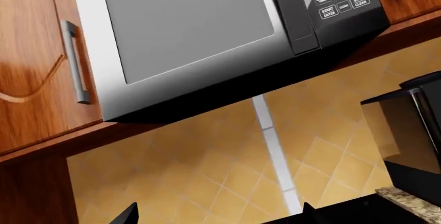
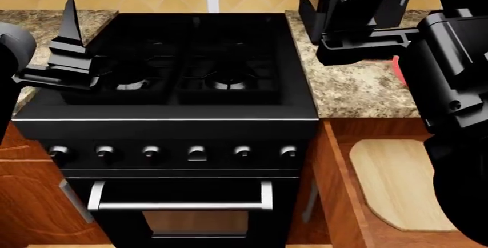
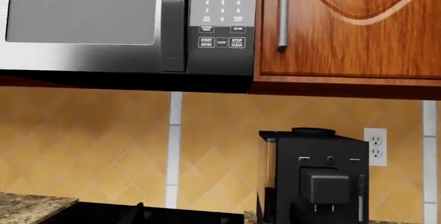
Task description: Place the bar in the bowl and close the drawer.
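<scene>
The drawer stands open at the lower right of the head view, with a pale wooden board lying in it. A red sliver on the counter beside my right arm may be the bowl; the rest is hidden. The bar is not in view. My left gripper is open and empty, raised over the stove's left side; in its wrist view the fingertips are wide apart. My right gripper is open and empty, raised over the right counter facing the coffee machine; it also shows in the right wrist view.
A black stove with an oven handle fills the middle. A black coffee machine stands on the granite counter right of it. A microwave and wooden cabinets hang above.
</scene>
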